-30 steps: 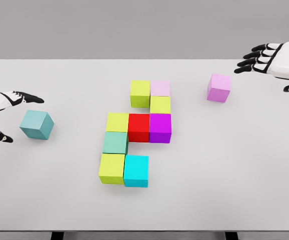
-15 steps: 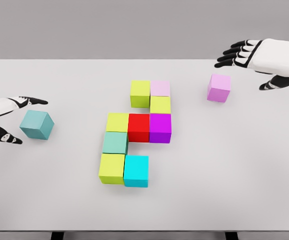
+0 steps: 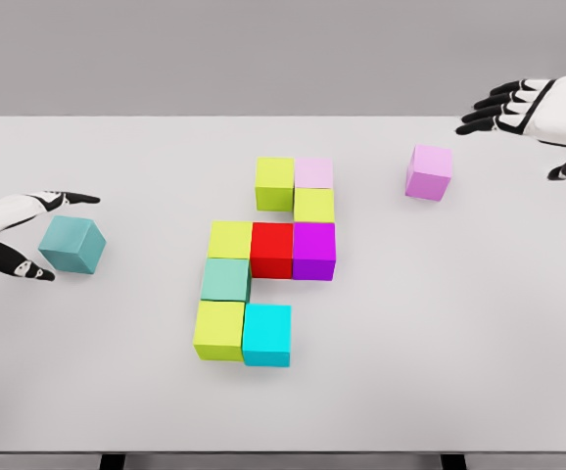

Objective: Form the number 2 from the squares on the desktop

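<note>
**Blocks on a white desk, two loose**

A white tabletop (image 3: 459, 343) under a grey wall. At the left edge, the left hand (image 3: 14, 230) is spread open around the teal cube (image 3: 71, 244), not gripping it. At centre sits the cluster of cubes (image 3: 263, 259). At upper right lies a pink cube (image 3: 429, 172), with the open right hand (image 3: 538, 113) beyond it.

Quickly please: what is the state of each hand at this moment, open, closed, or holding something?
Left hand: open, fingers spread around the teal cube, not gripping it yet.
Right hand: open, holding nothing, above and right of the pink cube.
</note>
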`<state>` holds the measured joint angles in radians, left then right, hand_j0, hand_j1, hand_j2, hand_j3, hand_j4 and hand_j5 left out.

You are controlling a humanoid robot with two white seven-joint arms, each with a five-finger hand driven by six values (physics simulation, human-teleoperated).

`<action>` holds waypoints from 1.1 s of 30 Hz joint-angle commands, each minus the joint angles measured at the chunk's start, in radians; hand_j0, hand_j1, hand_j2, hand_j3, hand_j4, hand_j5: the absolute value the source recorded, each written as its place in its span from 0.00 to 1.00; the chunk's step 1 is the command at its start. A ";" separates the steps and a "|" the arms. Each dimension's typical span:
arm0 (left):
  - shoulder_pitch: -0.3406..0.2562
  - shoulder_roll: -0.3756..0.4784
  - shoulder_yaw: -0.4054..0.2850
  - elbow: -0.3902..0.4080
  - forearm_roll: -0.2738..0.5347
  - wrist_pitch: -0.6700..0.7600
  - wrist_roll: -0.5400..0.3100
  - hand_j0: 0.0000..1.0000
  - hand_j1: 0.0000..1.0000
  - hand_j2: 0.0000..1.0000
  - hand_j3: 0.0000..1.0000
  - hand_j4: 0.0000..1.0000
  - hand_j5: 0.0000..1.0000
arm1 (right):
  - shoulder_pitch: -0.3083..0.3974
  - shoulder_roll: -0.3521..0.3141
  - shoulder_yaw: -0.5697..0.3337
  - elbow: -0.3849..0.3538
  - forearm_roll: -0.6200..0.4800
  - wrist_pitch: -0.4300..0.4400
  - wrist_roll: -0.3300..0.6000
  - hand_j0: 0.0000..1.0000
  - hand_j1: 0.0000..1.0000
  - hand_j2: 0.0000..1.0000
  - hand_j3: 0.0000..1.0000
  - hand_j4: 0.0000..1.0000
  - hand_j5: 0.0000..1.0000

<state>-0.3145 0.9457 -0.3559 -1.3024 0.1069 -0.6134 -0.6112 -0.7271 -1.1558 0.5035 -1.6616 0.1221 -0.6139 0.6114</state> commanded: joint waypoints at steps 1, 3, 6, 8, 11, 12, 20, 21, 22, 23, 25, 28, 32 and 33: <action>0.000 -0.002 -0.002 0.020 0.005 0.003 0.000 1.00 1.00 1.00 1.00 1.00 1.00 | -0.002 -0.019 0.000 -0.001 -0.006 0.003 -0.001 1.00 1.00 1.00 1.00 1.00 1.00; -0.005 -0.002 -0.003 0.034 -0.010 0.003 0.000 1.00 1.00 1.00 1.00 1.00 1.00 | 0.009 -0.013 0.003 -0.001 -0.002 0.003 -0.001 1.00 1.00 1.00 1.00 1.00 1.00; -0.018 -0.030 -0.003 0.043 -0.027 0.003 0.000 1.00 1.00 1.00 1.00 1.00 1.00 | 0.020 0.030 0.001 0.005 0.001 0.003 -0.001 1.00 1.00 1.00 1.00 1.00 1.00; -0.018 -0.030 -0.003 0.043 -0.030 0.003 0.000 1.00 1.00 1.00 1.00 1.00 1.00 | 0.018 0.054 0.006 0.005 0.017 0.003 -0.001 1.00 1.00 1.00 1.00 1.00 1.00; -0.020 -0.030 -0.003 0.045 -0.030 0.003 0.000 1.00 1.00 1.00 1.00 1.00 1.00 | 0.008 0.146 0.003 0.010 0.126 0.003 -0.001 1.00 1.00 1.00 1.00 1.00 1.00; -0.018 -0.030 -0.003 0.043 -0.030 0.003 0.000 1.00 1.00 1.00 1.00 1.00 1.00 | 0.000 0.165 0.004 0.028 0.129 0.003 -0.001 1.00 1.00 1.00 1.00 1.00 1.00; -0.020 -0.030 -0.003 0.040 -0.030 0.003 0.000 1.00 1.00 1.00 1.00 1.00 1.00 | -0.097 0.304 0.078 0.232 0.317 0.003 -0.001 1.00 1.00 1.00 1.00 1.00 1.00; -0.020 -0.030 -0.003 0.040 -0.030 0.003 0.000 1.00 1.00 1.00 1.00 1.00 1.00 | -0.101 0.314 0.079 0.247 0.320 0.003 -0.001 1.00 1.00 1.00 1.00 1.00 1.00; -0.023 -0.030 -0.003 0.040 -0.032 0.003 0.000 1.00 1.00 1.00 1.00 1.00 1.00 | -0.117 0.329 0.090 0.275 0.336 0.003 -0.001 1.00 1.00 1.00 1.00 1.00 1.00; -0.028 -0.030 -0.003 0.040 -0.035 0.003 0.000 1.00 1.00 1.00 1.00 1.00 1.00 | -0.133 0.341 0.110 0.296 0.356 0.003 -0.001 1.00 1.00 1.00 1.00 1.00 1.00; -0.028 -0.030 -0.003 0.041 -0.042 0.003 0.000 1.00 1.00 1.00 1.00 1.00 1.00 | -0.156 0.370 0.141 0.335 0.392 0.003 -0.001 1.00 1.00 1.00 1.00 1.00 1.00; -0.038 -0.042 -0.003 0.060 -0.059 0.003 0.000 1.00 1.00 1.00 1.00 1.00 1.00 | -0.186 0.400 0.207 0.362 0.412 0.003 -0.001 1.00 1.00 1.00 1.00 1.00 1.00; -0.038 -0.059 -0.005 0.081 -0.090 0.003 0.000 1.00 1.00 1.00 1.00 1.00 1.00 | -0.193 0.415 0.234 0.362 0.502 0.003 -0.001 1.00 1.00 1.00 1.00 1.00 1.00; -0.038 -0.059 -0.005 0.081 -0.090 0.003 0.000 1.00 1.00 1.00 1.00 1.00 1.00 | -0.193 0.415 0.243 0.362 0.508 0.003 -0.001 1.00 1.00 1.00 1.00 1.00 1.00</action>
<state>-0.3528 0.8902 -0.3609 -1.2267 0.0188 -0.6134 -0.6112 -0.9219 -0.7481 0.7295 -1.3038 0.6002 -0.6134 0.6113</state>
